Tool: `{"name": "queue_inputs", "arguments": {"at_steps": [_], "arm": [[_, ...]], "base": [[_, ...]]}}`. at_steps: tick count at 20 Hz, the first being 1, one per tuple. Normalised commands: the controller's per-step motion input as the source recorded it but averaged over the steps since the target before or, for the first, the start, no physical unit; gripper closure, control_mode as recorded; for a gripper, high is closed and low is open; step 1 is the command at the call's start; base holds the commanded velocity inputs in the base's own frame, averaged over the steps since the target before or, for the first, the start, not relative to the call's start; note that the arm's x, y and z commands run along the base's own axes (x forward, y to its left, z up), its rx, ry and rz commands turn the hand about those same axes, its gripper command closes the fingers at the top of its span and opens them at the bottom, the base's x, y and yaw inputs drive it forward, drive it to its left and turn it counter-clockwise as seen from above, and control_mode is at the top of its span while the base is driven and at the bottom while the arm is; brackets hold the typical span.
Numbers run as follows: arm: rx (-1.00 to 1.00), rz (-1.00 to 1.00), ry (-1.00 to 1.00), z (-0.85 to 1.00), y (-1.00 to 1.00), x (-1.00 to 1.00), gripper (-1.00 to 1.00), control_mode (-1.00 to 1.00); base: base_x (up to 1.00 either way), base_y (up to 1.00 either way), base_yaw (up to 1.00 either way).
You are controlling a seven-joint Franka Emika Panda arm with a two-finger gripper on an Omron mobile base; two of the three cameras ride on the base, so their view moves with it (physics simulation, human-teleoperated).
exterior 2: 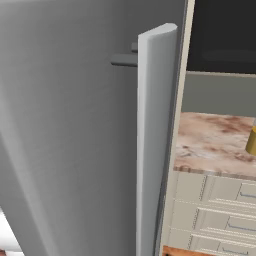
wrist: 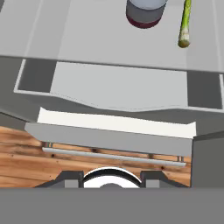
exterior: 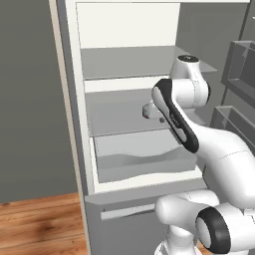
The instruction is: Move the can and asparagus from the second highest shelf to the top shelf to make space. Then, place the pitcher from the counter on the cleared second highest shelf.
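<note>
2 items, the can [wrist: 146, 13] and the asparagus [wrist: 185, 24], lie just apart on the second highest shelf [wrist: 109, 39]; the end effector, whose opening I cannot tell, should probably descend squarely over the can without nudging the spear.

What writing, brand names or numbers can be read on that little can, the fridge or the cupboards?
None: no readable text stands anywhere in these pictures.
The can: a plain grey body with a dark red band, no label.
The asparagus beside it: unmarked.
The pitcher on the counter: a sliver at the picture's edge, no marking visible.
The fridge door and drawers: bare surfaces.
</note>
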Motion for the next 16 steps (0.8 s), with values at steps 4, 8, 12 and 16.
{"name": "queue_inputs", "arguments": {"at_steps": [4,8,12,16], "arm": [[0.00,0.00,-0.10,-0.04,0.00,-0.03,-1.00,-1.00],[0.00,0.00,-0.42,0.00,0.00,-0.21,-1.00,-1.00],[0.00,0.00,-0.36,0.02,0.00,-0.11,-1.00,-1.00],[0.00,0.00,-0.23,0.02,-0.13,0.00,-1.00,-1.00]], "base": [[0.00,0.00,0.00],[0.00,0.00,0.00],[0.00,0.00,0.00],[0.00,0.00,0.00]]}}
